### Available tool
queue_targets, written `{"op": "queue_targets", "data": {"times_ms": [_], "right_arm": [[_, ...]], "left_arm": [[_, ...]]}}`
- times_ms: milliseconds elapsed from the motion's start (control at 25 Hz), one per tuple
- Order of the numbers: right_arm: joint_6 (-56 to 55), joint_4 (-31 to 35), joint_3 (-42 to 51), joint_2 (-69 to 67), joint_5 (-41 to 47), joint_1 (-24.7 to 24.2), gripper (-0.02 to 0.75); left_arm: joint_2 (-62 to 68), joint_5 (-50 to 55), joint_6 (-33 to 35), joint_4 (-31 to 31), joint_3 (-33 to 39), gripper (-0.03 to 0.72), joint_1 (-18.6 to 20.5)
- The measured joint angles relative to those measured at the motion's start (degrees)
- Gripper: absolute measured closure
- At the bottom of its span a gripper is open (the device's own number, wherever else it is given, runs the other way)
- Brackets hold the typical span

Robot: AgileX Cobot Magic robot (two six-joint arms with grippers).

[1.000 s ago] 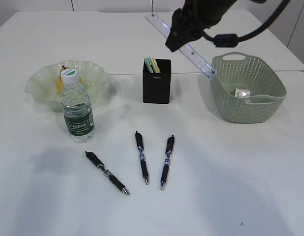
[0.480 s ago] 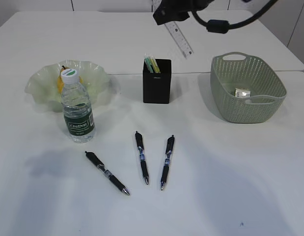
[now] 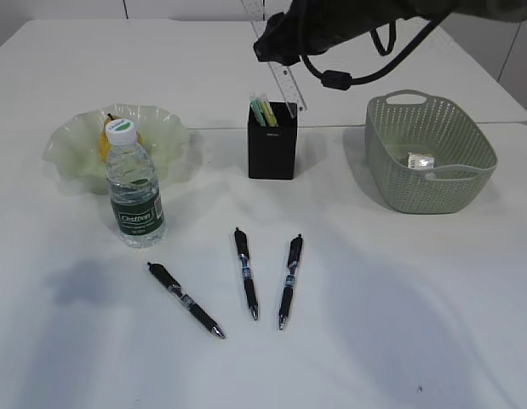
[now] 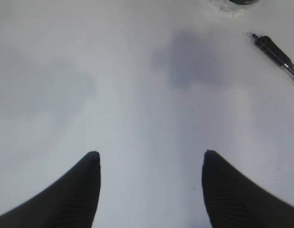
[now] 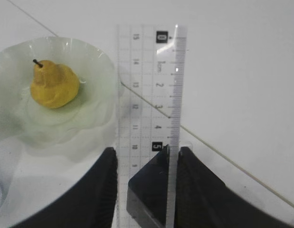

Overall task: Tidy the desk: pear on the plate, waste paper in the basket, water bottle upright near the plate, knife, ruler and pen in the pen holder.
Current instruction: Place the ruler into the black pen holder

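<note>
Ruler (image 5: 147,90) clamped in right gripper (image 5: 146,164) above pen holder (image 3: 272,141); insertion step. Next: lower it in. Left gripper (image 4: 150,164) apart, idle.

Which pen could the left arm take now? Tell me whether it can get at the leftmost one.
Probably yes. The left gripper hangs open over bare table, holding nothing, and the leftmost pen lies nearby at the upper right of its wrist view, flat on the table and apart from the water bottle and the other pens.
</note>
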State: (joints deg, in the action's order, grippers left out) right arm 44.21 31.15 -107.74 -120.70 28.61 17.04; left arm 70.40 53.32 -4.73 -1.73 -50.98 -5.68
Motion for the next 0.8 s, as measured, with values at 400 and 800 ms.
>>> {"op": "queue_targets", "data": {"times_ms": [400,800], "right_arm": [[7.12,12.23,-2.52,-7.31,-12.51,-0.1,0.465],[8.92,15.11,-8.06,-12.76,-16.38,-0.1,0.465]], "left_arm": [[0.0,-0.85,0.0,0.0,0.0,0.22,0.0],[0.0,-1.38,0.0,0.0,0.0,0.221,0.0]]}}
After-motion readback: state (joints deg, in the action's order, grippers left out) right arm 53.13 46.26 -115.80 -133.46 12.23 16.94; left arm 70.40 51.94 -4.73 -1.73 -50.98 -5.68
